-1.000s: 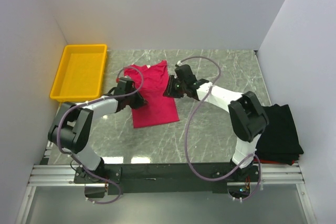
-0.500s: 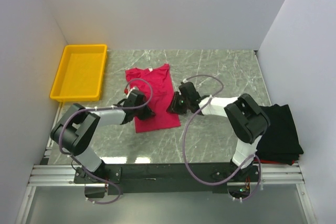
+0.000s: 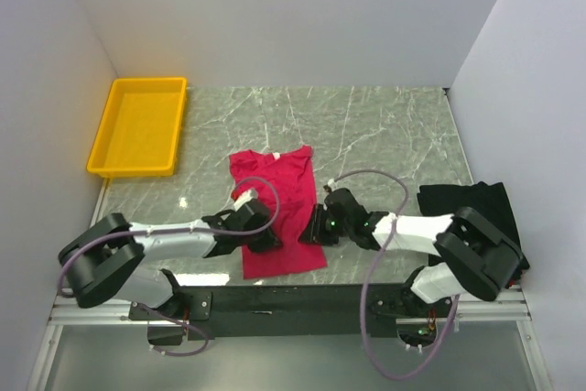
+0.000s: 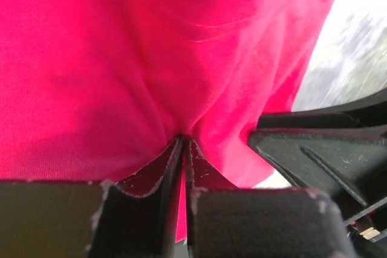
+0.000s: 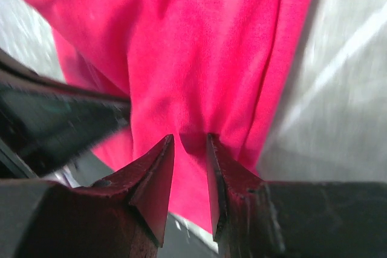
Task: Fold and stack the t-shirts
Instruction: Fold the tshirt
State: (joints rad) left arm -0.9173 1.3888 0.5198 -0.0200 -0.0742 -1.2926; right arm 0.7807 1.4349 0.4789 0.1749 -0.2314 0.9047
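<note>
Item: crimson-pink t-shirt [image 3: 279, 194], near hem at the surface [image 3: 394, 125] edge. Holder: left pincer [image 3: 266, 238], clamped on its cloth; right pincer part open against the cloth. Risk: shallow pinch slips; uneven pull skews the fold.

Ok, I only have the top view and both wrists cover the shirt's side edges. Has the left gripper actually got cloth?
Observer: Yes. The left wrist view shows the left gripper pinched nearly shut on a thin fold of the pink t-shirt.
Operator: And the right one?
Observer: The right gripper is only resting against the same shirt, with its jaws a little further apart.
</note>
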